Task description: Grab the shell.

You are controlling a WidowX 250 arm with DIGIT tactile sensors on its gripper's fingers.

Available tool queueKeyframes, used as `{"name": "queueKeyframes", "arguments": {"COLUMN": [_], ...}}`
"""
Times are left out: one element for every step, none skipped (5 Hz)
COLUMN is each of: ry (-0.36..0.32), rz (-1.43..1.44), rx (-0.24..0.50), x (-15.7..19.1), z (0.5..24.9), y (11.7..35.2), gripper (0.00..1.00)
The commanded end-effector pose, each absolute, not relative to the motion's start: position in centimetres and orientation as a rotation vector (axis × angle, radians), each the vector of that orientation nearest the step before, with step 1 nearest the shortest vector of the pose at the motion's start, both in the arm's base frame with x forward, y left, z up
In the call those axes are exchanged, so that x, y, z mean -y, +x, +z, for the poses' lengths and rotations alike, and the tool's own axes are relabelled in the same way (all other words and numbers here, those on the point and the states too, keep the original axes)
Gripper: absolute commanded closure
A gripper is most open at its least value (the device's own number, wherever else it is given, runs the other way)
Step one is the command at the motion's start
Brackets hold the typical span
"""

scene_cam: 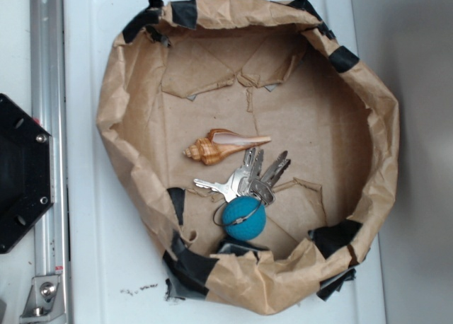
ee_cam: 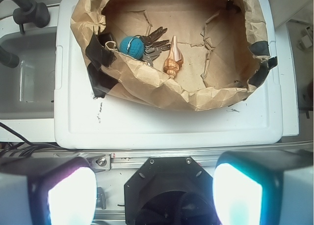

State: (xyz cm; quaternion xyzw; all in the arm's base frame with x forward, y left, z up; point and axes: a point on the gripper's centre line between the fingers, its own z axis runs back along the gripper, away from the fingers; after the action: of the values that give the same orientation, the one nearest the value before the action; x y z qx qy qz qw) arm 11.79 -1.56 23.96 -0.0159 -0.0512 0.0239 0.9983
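Observation:
The shell is tan and orange-brown with a thin pointed tail. It lies on the floor of a brown paper basket, just above a bunch of silver keys. In the wrist view the shell shows inside the basket, right of the keys. My gripper is open and empty, its two glowing pads wide apart at the bottom of the wrist view, well back from the basket and above the black robot base. The gripper is out of the exterior view.
A teal felt ball on the key ring lies below the keys. The basket's crumpled walls are patched with black tape and stand on a white lid. A metal rail and the black base are at the left.

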Motion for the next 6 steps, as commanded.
{"name": "queueKeyframes", "arguments": {"ry": [-0.032,0.052,0.057,0.023,0.031,0.006], "rz": [0.048,0.099,0.138,0.12,0.058,-0.059], "rx": [0.103,0.156,0.189,0.205,0.182,0.158], "x": [1.6,-1.4,-3.4,-5.2,-4.9,-4.2], "z": [24.0,20.6,19.4,17.3,13.1,8.3], "y": [11.8,15.7,18.9,22.1,23.4,23.3], "gripper": [0.0,0.0,0.0,0.0,0.0,0.0]}}
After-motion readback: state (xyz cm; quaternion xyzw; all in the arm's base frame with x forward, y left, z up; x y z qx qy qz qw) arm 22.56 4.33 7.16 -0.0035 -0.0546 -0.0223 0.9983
